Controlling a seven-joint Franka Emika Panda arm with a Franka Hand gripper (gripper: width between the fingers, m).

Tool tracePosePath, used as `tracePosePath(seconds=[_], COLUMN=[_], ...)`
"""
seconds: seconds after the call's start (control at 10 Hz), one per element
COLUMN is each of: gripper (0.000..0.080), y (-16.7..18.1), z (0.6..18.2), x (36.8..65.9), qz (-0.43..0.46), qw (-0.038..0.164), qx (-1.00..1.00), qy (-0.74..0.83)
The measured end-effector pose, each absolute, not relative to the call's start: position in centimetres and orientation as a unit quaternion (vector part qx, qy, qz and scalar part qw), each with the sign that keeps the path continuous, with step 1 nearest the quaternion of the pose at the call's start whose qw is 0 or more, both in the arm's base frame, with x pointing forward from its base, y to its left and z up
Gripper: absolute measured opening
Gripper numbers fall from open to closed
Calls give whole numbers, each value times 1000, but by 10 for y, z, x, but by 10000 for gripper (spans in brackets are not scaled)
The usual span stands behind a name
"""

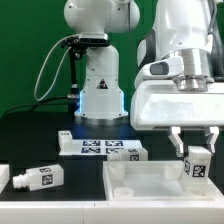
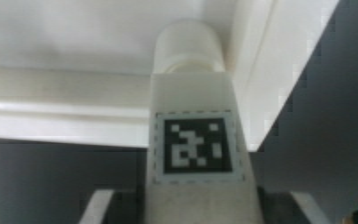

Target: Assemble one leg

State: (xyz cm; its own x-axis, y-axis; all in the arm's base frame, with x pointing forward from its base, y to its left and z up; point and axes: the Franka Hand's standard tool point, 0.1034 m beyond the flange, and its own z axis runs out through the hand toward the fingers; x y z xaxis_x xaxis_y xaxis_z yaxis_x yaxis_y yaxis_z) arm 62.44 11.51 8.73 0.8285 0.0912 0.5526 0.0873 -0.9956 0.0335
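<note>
White leg (image 1: 198, 163), pinched in the gripper (image 1: 195, 148), hangs upright, stub end aimed down at the panel (image 1: 130, 172) corner.

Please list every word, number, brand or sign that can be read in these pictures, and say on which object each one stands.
No words, numbers or brand names can be read in either view.
Only black-and-white square tags, patterns without letters: on the held leg, the lying legs and the marker board, and a triangular warning sign on the back robot's base.

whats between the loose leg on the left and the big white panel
Nothing but bare black table between the loose leg and the panel, shown in the exterior view.
</note>
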Motion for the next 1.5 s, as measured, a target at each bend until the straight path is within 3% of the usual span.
tracePosePath(seconds=[0.2,0.3,0.4,0.5,0.6,0.7,0.9,1.3,1.5], gripper=[285,341,476,476,609,639,648,649,649], y=[115,115,115,114,111,99,102,108,115], z=[87,87,87,87,86,85,88,77,82], x=[624,624,624,624,625,628,640,627,629], qz=[294,294,294,294,287,259,214,45,34], qw=[4,4,5,6,7,8,0,-4,-5], qx=[955,954,954,954,957,965,977,999,999], qy=[49,50,52,53,50,35,8,-21,-26])
